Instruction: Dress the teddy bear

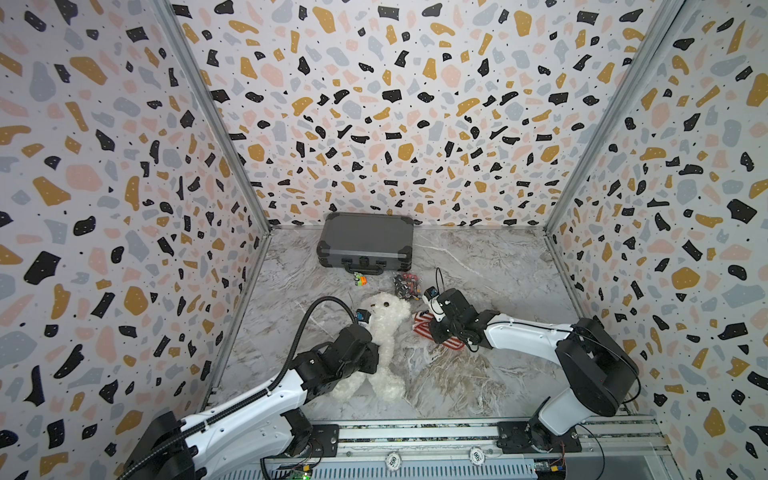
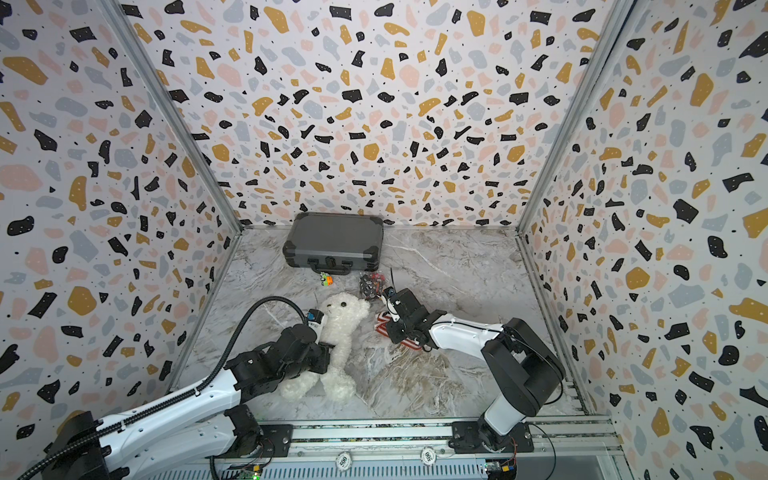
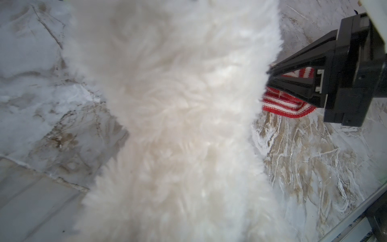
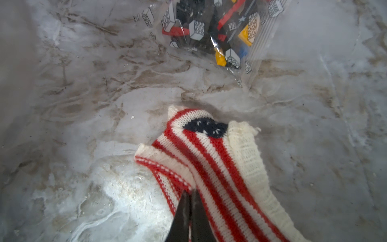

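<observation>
- The teddy bear (image 1: 388, 332) lies on the marble table (image 1: 478, 374) left of the middle, its head toward the back wall and its legs toward the front rail.
- The left gripper (image 1: 368, 353) presses against the bear's torso from the left. Its wrist view is filled with white fur, and the jaws stand slightly apart.
- The right gripper (image 4: 189, 194) has its black fingers drawn together on a fold of a knit striped sweater (image 4: 219, 167). The sweater is red and cream with a dark blue patch.
- The sweater lies flat on the table just to the right of the bear, with none of it on the bear.
- A grey case (image 1: 365, 239) sits against the back wall with its lid down, its handle and latches facing the front. What is inside cannot be seen.
- A clear plastic bag (image 4: 219, 27) lies between the case and the sweater. It holds loose building bricks in black, red, yellow, white and blue, and brick outlines are printed on the film.
- A small green and orange toy (image 1: 358, 279) stands just in front of the case handle, outside both the case and the bag.
</observation>
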### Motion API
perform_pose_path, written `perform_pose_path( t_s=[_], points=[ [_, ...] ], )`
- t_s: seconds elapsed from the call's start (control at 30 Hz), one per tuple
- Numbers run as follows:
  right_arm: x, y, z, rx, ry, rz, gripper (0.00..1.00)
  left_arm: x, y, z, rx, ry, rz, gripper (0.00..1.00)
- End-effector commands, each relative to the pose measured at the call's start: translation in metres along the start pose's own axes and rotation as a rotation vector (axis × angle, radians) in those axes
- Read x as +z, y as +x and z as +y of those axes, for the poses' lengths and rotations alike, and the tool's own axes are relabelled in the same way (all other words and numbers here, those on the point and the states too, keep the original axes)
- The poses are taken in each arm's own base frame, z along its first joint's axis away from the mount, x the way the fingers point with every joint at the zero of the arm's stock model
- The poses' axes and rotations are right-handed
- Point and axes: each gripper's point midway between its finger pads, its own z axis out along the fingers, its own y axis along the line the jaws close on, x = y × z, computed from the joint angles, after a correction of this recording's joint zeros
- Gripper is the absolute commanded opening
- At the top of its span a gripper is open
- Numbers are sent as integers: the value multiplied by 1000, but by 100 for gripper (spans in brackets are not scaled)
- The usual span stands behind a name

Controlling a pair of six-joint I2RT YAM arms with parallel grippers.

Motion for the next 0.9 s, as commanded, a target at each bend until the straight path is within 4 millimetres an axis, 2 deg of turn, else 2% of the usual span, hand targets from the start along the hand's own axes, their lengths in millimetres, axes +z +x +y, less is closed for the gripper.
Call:
perform_pose_path(
  t_s=[0.0,0.17,0.3,0.5,0.87],
  points=[
    [-4,-6,0,-21,10,2,15,-1,-8,-4,0,17,-44,24],
    [-7,3,-6,-48,36,46,35,0,-7,-3,1,13,-42,24],
    [-15,10,-6,-49,33,51,40,-1,-7,-3,-1,11,-43,24],
    [-14,23,-13,-53,68,83,40,0,-7,-4,-3,18,-43,24],
    [-4,26,-18,-73,87,105,36,-2,-7,-3,-5,14,-46,24]
  ],
)
